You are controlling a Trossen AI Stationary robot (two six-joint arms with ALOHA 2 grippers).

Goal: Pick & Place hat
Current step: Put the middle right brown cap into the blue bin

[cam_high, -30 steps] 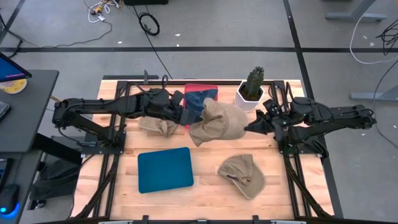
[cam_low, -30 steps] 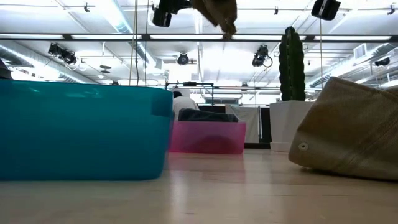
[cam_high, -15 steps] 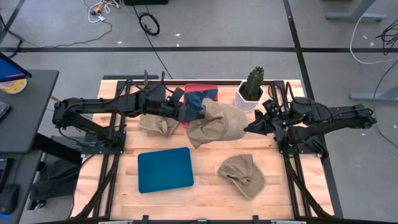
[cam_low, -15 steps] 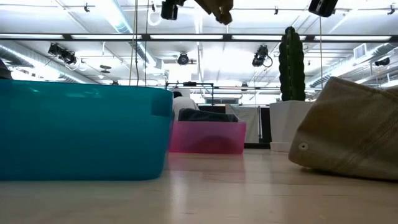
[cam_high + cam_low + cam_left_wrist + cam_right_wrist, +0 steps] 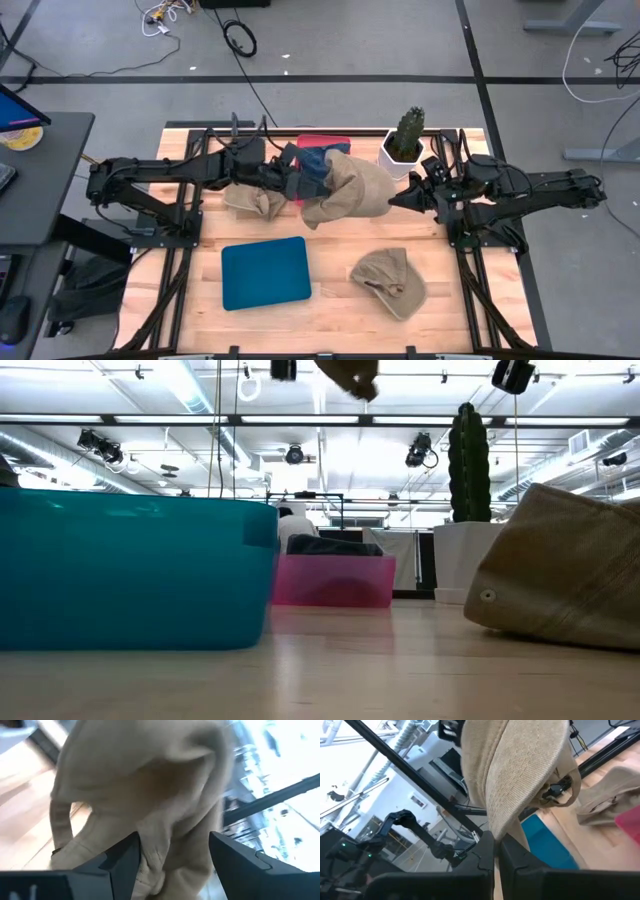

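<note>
Over a wooden table (image 5: pixel 340 320), largest to smallest: left arm (image 5: pixel 170 172) stretched in from the left edge, right arm (image 5: pixel 540 190) from the right, meeting near the middle rear. Between them, lifted clear of the wood, a tan hat (image 5: pixel 350 190), held by the right arm alone; just beside a pink bin (image 5: pixel 322 143) with dark cloth inside, and near a white pot with a cactus (image 5: pixel 406 140). Left gripper (image 5: pixel 312 188) part open at the hat's left side, cloth bunched between its fingers (image 5: pixel 120 865) in the left wrist view. Right gripper (image 5: pixel 393 203) pinched narrow on the hat's right edge, fabric running down between fingers (image 5: pixel 515 860) nearly touching. On the near left of the table, a teal bin (image 5: pixel 266 272), well apart from the held hat. On the near right, a second tan hat (image 5: pixel 392 281) lying flat; same hat large at the right of the low view (image 5: pixel 560 570). Behind the teal bin, under the left arm, a third tan hat (image 5: pixel 252 202), crumpled on the wood. In the low view, only a scrap of the raised hat at the top edge (image 5: pixel 348 372).
</note>
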